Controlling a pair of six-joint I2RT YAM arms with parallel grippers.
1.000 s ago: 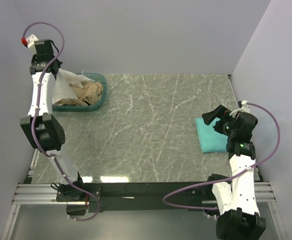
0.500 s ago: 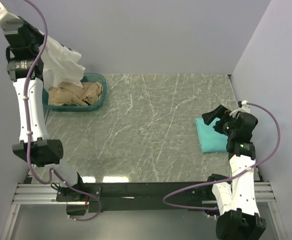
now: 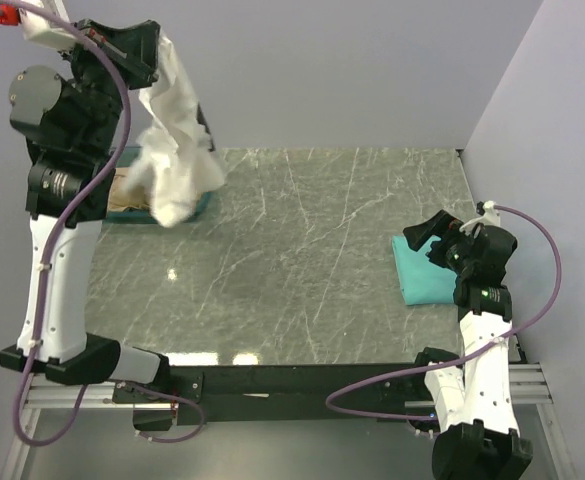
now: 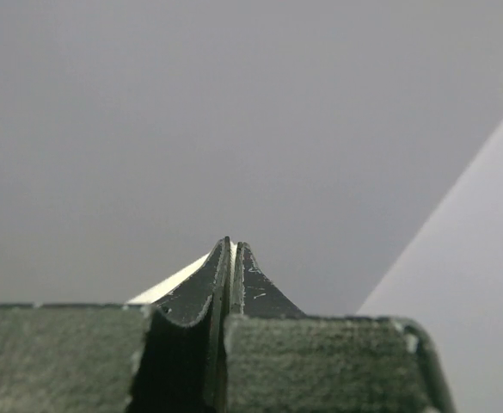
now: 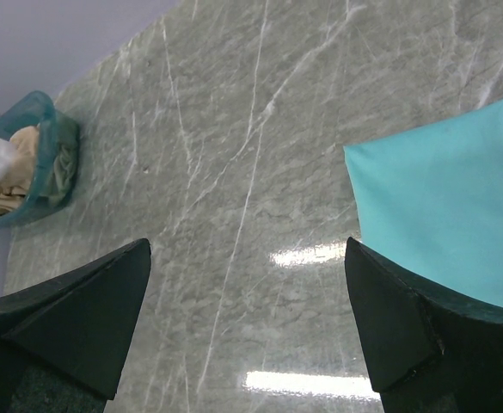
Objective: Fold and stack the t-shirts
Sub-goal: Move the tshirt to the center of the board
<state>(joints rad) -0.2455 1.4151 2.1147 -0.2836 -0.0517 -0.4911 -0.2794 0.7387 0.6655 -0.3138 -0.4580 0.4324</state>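
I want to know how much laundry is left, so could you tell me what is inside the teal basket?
Crumpled tan cloth lies in the basket; the white t-shirt, held by the left gripper, hangs over it. Anything beneath the tan cloth is covered.

Left tool (image 4: 231, 249) sits high, jaws pinched together; right tool (image 3: 424, 243) low, jaws spread wide.

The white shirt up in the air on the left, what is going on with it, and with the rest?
The left gripper holds the white t-shirt with jaws shut; the shirt hangs in the air over the basket. The teal t-shirt lies folded on the right of the table. The right gripper hovers open at its edge, holding nothing.
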